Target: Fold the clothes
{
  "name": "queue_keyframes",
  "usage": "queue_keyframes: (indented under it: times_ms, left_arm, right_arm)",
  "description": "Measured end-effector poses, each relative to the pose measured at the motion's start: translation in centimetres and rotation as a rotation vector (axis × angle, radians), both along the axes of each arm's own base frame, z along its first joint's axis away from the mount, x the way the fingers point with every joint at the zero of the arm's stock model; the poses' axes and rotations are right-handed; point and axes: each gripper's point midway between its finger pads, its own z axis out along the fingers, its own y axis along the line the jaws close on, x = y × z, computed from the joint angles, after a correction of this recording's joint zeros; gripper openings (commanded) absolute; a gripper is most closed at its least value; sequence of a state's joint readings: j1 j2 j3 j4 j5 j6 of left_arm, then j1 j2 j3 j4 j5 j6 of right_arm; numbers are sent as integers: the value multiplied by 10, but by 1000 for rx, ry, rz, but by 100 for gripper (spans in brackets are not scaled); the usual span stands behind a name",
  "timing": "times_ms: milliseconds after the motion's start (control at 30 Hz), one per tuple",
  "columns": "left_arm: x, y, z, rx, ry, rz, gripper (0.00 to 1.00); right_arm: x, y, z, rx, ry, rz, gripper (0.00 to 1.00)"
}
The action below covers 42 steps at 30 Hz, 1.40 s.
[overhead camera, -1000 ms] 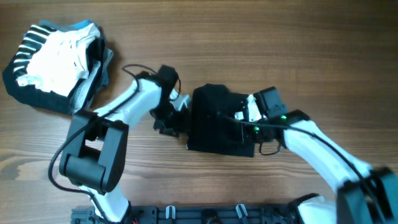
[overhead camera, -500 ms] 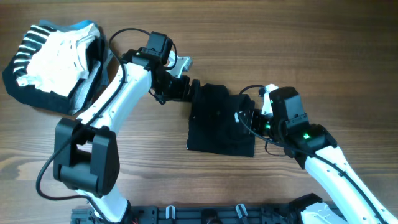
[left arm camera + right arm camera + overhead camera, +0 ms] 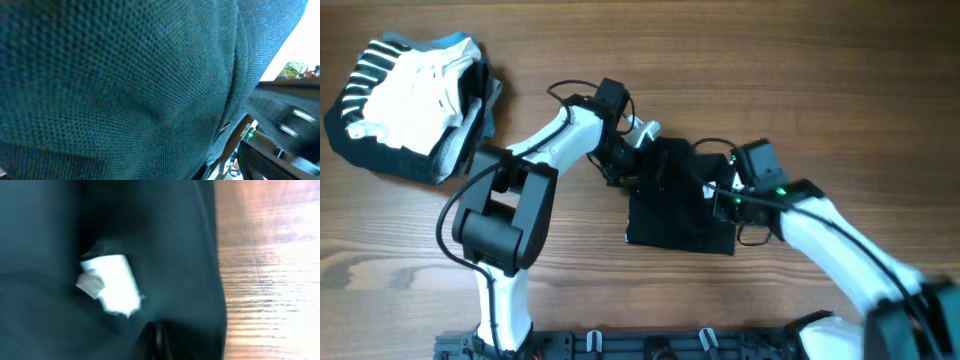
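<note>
The clothes (image 3: 675, 215), a black T-shirt, lie folded into a rough square at the middle of the table. My left gripper (image 3: 638, 155) sits at the shirt's back-left corner, its jaws spread wide and open against the cloth. Dark weave of the clothes (image 3: 125, 85) fills the left wrist view and hides the fingers. My right gripper (image 3: 718, 190) is on the shirt's right edge. In the right wrist view its jaws (image 3: 156, 337) are shut, sunk in black cloth just below a white label (image 3: 111, 284). Whether cloth is pinched between them I cannot tell.
A heap of white and black-and-white striped garments (image 3: 405, 100) lies at the back left corner. Bare wooden table (image 3: 265, 280) runs to the right of the shirt. A black rail (image 3: 650, 345) lines the front edge between the arm bases.
My left arm swung out toward the back, then came back right and down onto the shirt's back-left corner. The right wrist shifted at the shirt's right edge and is still moving there.
</note>
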<state>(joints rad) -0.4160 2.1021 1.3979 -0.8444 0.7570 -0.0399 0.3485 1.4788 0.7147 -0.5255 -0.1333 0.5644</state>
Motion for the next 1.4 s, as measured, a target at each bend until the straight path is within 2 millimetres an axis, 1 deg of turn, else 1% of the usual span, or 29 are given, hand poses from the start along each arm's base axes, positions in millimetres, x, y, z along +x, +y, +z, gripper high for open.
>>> queue_keyframes:
  times_ms: [33,67,200,333,400,433,500,533,567,600,700,767,833,867,900,967,1000,1033,1067,1100,1167,1200,1233,1267,1300,1333,1367,1400]
  left_arm:
    - [0,0,0,0,0,-2,100]
    - [0,-1,0,0,-1,-2,100]
    - [2,-2,0,-5,-13,-2,100]
    - [2,-3,0,-8,-16,-3,99]
    - [2,-8,-1,-20,-23,-11,89]
    - [1,-11,-1,-28,-22,-15,78]
    - [0,-20,-5,-40,-18,-17,59]
    - [1,-23,-7,-41,-21,-19,40]
    - [0,-27,-14,-43,-12,-20,24]
    - [-2,-29,-15,-51,10,-14,15]
    - [-4,-28,-20,-46,40,-2,4]
    - [-5,-24,-19,-41,60,9,4]
    - [-9,-12,-17,-17,119,34,4]
    - [-11,-6,-15,-1,149,41,4]
    - [-13,5,-9,22,195,57,4]
    - [-5,26,3,47,234,92,4]
    - [9,43,19,49,237,125,4]
    - [54,76,55,11,117,199,4]
    - [64,89,70,8,89,228,4]
    - [71,100,86,9,86,251,4]
    - [94,120,115,-10,10,299,4]
    - [136,172,163,-40,-174,418,4]
    - [144,195,179,-41,-222,467,4]
    - [154,226,197,-40,-291,529,4]
    - [161,250,209,-36,-339,577,4]
    - [167,284,223,-25,-405,644,4]
    - [169,311,231,-14,-448,695,4]
    - [169,343,238,4,-489,755,4]
  right_arm:
    - [-1,-2,-13,-12,36,-5,4]
    - [1,-1,-15,-6,47,-6,4]
    - [9,3,-18,4,56,-2,4]
    - [13,5,-19,12,53,1,4]
    - [13,5,-19,13,53,2,4]
    - [13,5,-19,13,53,2,4]
    - [14,5,-19,13,53,2,4]
    - [13,5,-19,13,53,2,4]
    - [14,5,-19,13,53,2,4]
    - [13,5,-19,13,54,2,4]
    - [12,4,-18,7,59,13,4]
    - [10,3,-16,4,65,20,4]
    - [0,-3,-12,-12,93,41,5]
    - [-6,-5,-8,-19,102,57,7]
    - [-8,-7,2,-17,82,86,9]
    - [-2,-6,25,-2,-2,138,12]
    - [13,0,66,24,-151,189,18]
    - [24,4,93,41,-247,209,18]
    - [27,6,103,47,-287,218,18]
    - [27,6,108,51,-304,219,18]
    - [27,6,119,57,-341,221,18]
    - [26,5,120,57,-342,221,18]
    - [25,5,119,57,-339,220,18]
    - [24,5,118,57,-332,218,18]
    - [24,5,118,59,-329,215,18]
    - [24,5,118,62,-328,211,18]
    - [24,5,118,63,-327,210,18]
    - [24,5,118,64,-327,208,18]
